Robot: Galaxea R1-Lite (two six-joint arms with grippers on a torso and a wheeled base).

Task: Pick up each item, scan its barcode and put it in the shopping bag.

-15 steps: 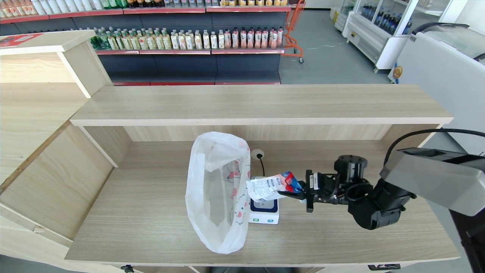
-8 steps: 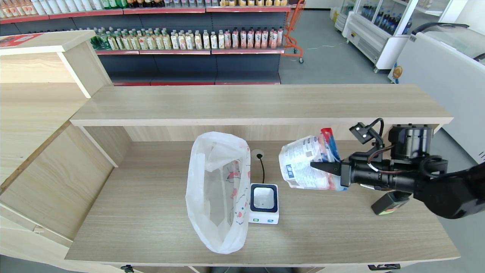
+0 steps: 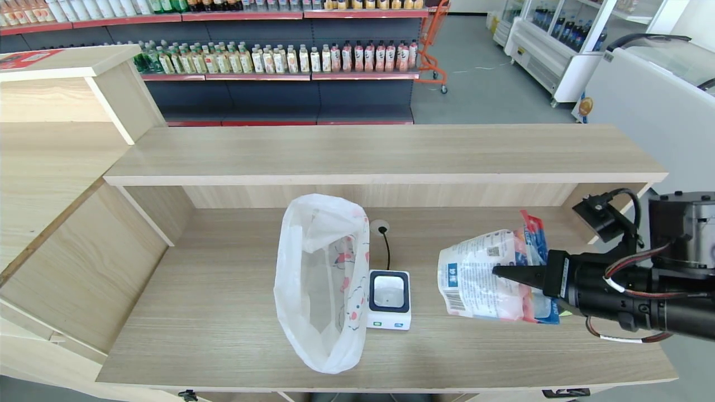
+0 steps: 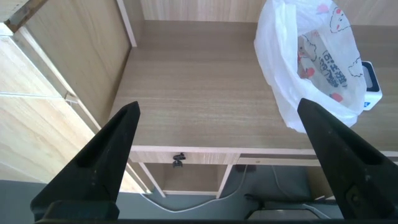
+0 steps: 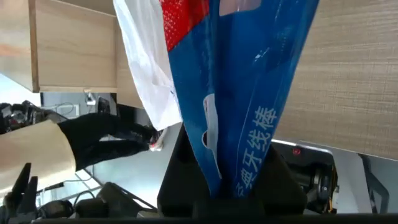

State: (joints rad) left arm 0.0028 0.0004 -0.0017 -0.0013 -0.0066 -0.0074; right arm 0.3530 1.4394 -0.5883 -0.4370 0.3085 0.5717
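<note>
The right pincer (image 5: 231,180) is clamping the end of a blue, red and white packet (image 5: 249,87), with the wooden desk (image 5: 354,74) lying behind it.

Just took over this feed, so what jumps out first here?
The right claw grips a white-and-blue plastic packet at the right side of the wooden counter. At the middle a white translucent plastic shopping bag stands open, with a small white box-shaped scanner beside it.

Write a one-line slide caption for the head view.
Right gripper holds a packet right of the scanner and shopping bag.
</note>
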